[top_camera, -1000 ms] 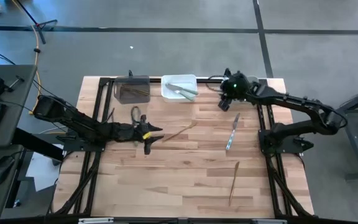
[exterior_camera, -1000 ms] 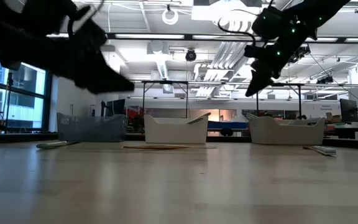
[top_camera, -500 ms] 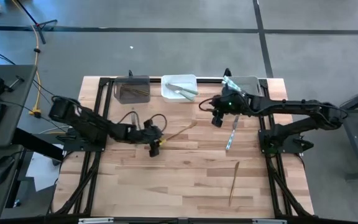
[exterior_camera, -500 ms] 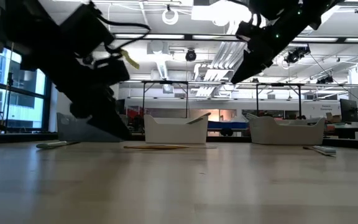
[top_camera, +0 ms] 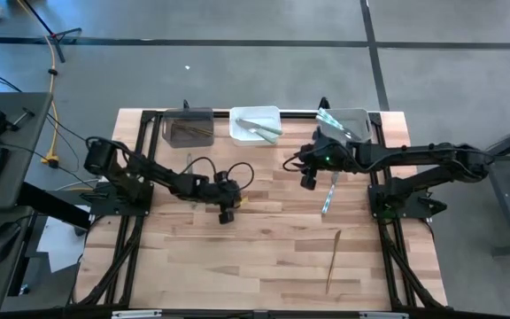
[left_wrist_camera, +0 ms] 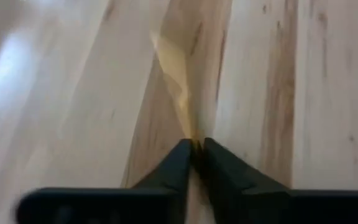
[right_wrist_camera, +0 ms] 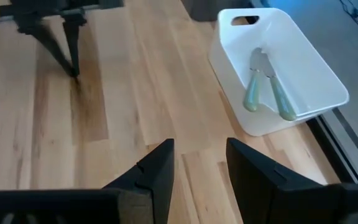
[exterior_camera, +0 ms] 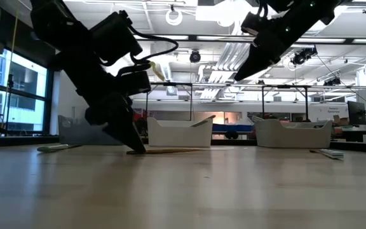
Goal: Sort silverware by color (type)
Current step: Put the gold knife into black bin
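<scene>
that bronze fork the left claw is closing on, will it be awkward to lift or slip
Probably stiff: the slim bronze-handled fork lies straight and flat on the wooden table. The left claw pinches only one thin end, so it may pivot. Its smooth finish looks slippery.

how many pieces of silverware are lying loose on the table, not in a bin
4: a bronze piece pinched by the left gripper mid-table, a blue knife under the right gripper, another bronze piece near the front right, and one more piece under the left arm.

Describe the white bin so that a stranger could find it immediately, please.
Along the table's far edge stand three small bins in a row. The white bin is the middle one, between a dark bin and a grey bin; it holds two green-handled utensils.
</scene>
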`<state>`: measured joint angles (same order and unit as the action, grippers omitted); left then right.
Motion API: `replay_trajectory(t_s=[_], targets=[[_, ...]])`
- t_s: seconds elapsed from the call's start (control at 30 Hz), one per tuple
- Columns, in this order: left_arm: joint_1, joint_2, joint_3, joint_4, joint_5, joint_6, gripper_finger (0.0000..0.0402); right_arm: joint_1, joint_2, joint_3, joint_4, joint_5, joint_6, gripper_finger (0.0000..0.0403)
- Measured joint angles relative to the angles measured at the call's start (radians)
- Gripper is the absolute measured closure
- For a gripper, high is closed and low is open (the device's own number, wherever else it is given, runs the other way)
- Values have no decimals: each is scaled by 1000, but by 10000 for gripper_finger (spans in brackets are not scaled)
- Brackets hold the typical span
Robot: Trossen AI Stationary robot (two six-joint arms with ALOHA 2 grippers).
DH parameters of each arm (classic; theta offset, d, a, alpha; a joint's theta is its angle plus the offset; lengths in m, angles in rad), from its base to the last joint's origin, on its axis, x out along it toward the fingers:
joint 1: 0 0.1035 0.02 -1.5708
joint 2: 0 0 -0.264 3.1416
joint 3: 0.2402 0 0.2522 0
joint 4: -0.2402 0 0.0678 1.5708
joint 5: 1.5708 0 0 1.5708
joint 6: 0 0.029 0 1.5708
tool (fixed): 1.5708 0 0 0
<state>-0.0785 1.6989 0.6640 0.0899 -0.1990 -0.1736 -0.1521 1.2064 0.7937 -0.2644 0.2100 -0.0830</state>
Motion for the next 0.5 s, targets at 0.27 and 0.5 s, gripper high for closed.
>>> replay_trajectory(t_s=[0.27, 0.5], targets=[[38, -1, -1, 11, 130, -59, 397, 133, 0, 0, 1, 181, 10, 275], [118, 7, -8, 244, 450, -248, 400, 311, 79, 0, 82, 334, 2, 273]])
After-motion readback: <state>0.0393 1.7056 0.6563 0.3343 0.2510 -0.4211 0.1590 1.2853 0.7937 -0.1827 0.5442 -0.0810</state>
